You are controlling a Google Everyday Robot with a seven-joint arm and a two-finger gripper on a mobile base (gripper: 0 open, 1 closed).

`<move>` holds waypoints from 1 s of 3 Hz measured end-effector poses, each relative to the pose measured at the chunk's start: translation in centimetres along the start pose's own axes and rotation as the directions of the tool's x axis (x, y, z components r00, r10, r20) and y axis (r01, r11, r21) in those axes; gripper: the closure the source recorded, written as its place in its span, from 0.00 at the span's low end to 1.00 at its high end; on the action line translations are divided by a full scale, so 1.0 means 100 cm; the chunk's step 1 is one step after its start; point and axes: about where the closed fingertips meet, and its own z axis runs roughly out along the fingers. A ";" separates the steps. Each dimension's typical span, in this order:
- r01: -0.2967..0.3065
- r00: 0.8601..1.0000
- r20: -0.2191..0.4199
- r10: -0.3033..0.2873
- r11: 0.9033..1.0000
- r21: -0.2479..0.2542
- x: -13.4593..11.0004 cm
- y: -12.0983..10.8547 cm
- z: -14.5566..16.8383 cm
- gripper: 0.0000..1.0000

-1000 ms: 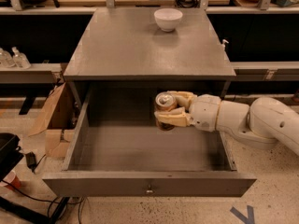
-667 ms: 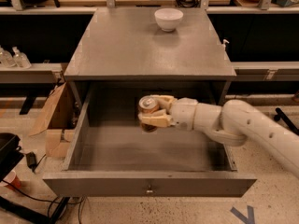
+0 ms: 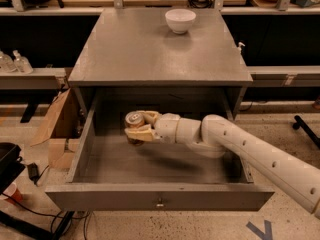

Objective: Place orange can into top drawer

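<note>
The top drawer (image 3: 160, 196) of the grey cabinet is pulled fully open toward me, with a small metal knob on its front panel. My gripper (image 3: 137, 125) reaches in from the right on a white arm and is shut on the orange can (image 3: 134, 120). The can stands upright with its silver top showing, held inside the drawer near the back left. I cannot tell whether it touches the drawer floor.
A white bowl (image 3: 180, 20) sits at the back of the cabinet top (image 3: 150, 54). A cardboard box (image 3: 57, 126) stands left of the cabinet. Two clear bottles (image 3: 15, 62) are on a low shelf at far left. Dark gear and cables lie at bottom left.
My gripper has carried the can leftward inside the drawer, from right of centre to left of centre.
</note>
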 end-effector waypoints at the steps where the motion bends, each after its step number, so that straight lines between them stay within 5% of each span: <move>1: 0.008 1.000 -0.006 -0.008 0.999 0.034 0.020 -0.003 0.017 1.00; 3: 0.008 1.000 -0.004 -0.008 1.000 0.029 0.020 -0.002 0.021 0.60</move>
